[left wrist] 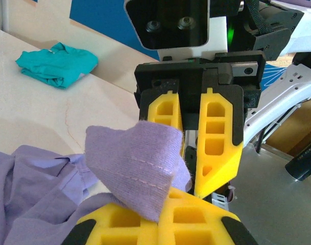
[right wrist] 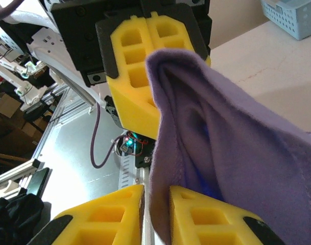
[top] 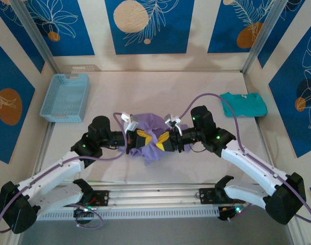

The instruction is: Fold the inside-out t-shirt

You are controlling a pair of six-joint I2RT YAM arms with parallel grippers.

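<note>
The lavender t-shirt (top: 151,127) lies bunched in a heap near the middle of the desk (top: 145,87), between the two arms. One fold of it is lifted off the heap. The left pincer (top: 141,139) is clamped on this fold: its yellow fingers (left wrist: 114,224) are pressed together, and the stitched hem comes out between them. The right pincer (top: 164,141) faces it from the other side, very close. Its fingers (right wrist: 109,214) stand a little apart, and an edge of the same cloth hangs in the gap, touching one finger. A light blue plastic basket (top: 64,117) stands at the far left of the desk. A folded teal-green shirt (top: 243,103) lies at the far right, well apart from the heap.
</note>
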